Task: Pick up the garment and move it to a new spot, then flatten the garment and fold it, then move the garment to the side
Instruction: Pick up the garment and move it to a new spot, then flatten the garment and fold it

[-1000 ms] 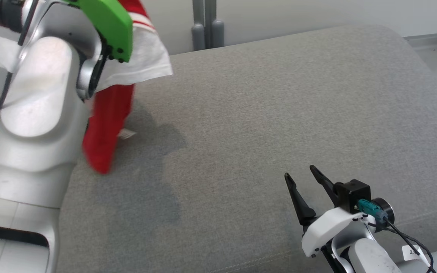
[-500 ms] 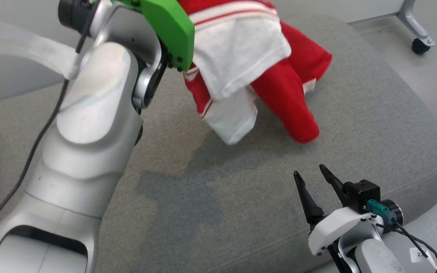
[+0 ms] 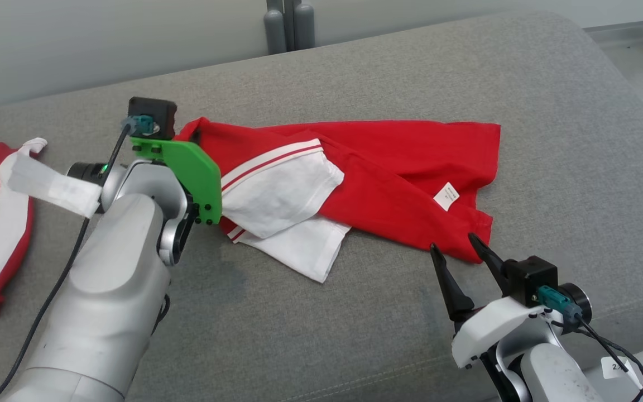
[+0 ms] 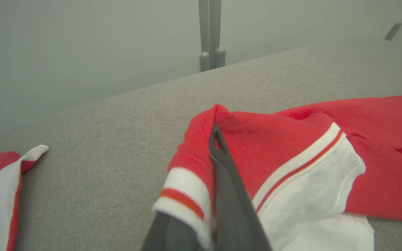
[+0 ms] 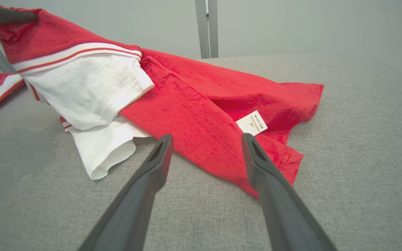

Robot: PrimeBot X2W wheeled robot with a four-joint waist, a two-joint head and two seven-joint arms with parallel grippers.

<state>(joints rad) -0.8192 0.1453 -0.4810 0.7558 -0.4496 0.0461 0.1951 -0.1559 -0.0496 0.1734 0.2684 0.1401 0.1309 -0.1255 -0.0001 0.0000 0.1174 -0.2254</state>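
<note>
Red-and-white garment (image 3: pixel 388 162) sprawls rumpled across the grey cushion (image 3: pixel 550 111), one striped corner pinched up in the closed left end effector (image 4: pixel 216 134), likely to stretch it flat; right end effector (image 3: pixel 452 243) gapes empty beside the hem, poised to help.

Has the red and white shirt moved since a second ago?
Yes. The shirt hung from the left hand, left of the grey posts; now it lies spread over the cushion, reaching right of them.

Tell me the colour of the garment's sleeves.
Sleeves are white, red-striped at the seam; best in right wrist view.
</note>
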